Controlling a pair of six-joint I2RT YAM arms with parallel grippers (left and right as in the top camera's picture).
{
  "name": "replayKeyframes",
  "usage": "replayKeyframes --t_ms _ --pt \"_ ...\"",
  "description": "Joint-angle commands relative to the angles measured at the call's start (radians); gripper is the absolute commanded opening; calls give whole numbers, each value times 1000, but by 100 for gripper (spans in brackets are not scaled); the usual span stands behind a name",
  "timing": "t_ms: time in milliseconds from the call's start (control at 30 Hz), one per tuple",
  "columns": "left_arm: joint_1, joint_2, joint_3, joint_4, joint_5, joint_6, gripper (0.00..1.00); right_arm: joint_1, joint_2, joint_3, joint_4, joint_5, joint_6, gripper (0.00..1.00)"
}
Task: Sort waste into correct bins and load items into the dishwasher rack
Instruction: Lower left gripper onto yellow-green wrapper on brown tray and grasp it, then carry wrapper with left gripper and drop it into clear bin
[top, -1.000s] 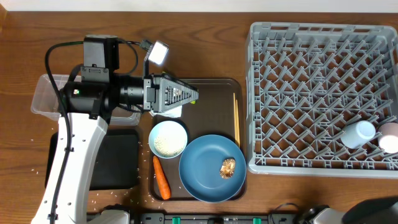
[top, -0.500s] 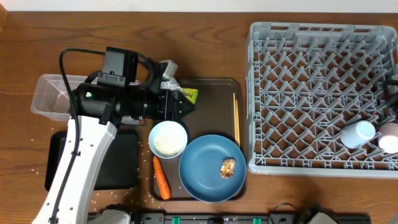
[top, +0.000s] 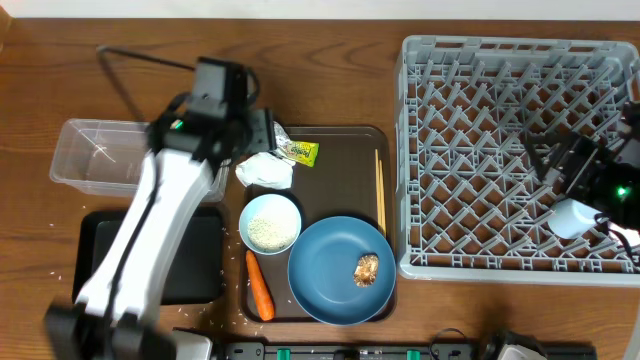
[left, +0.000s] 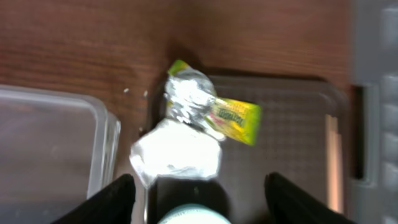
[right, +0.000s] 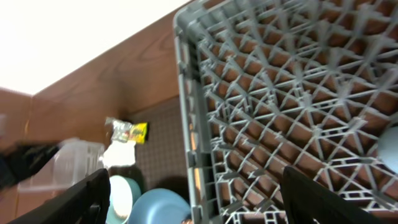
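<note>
Clear plastic tub (top: 95, 155) lies left of the brown serving tray (top: 340, 160), and the black tray (top: 195, 260) sits off its lower-left corner. Your left gripper (left: 199, 186) hovers over the serving tray's upper-left corner, jaws partly open and empty. Below it the crumpled napkin (top: 265, 170) rests on that corner, the yellow-green wrapper (top: 300, 151) just beside it. Also on the serving tray:

- the white bowl (top: 270, 222), with rice inside
- the carrot (top: 260, 285)
- the blue plate (top: 325, 270), carrying the brown lump (top: 366, 270)
- the chopsticks (top: 380, 190), along its right edge

Right of the serving tray stands the grey rack (top: 480, 150), with a pale cup (top: 575, 217) lying inside. Your right gripper (right: 199, 193) is above it, spread wide and gripping nothing.
</note>
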Motion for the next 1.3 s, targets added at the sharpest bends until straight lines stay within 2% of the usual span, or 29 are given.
replayKeyframes --t_ms 0,233,367,733,767,900,1000,1100,1267 --pt "-1 140 -17 59 -87 -6 69 39 2 -6 -10 0 -19 81" --pt "-3 328 -17 227 -58 -23 70 64 2 -6 -36 8 -19 80" --pt "-3 376 -17 293 -58 -74 70 67 2 -8 -50 25 -19 81" --pt "-10 465 -17 426 -51 -74 70 66 2 -39 -76 38 -19 80" --pt "-10 468 -17 428 -50 -74 64 67 2 -39 -76 44 -19 80" --pt "-11 464 -16 422 -50 -74 29 67 2 -39 -75 49 -19 80" --pt "-11 434 -16 422 -43 -74 13 67 2 -39 -74 49 -19 80" --pt "-11 376 -16 422 37 -74 6 66 2 -39 -73 49 -19 80" --pt "-12 269 -16 390 100 -74 6 66 2 -39 -74 49 -19 80"
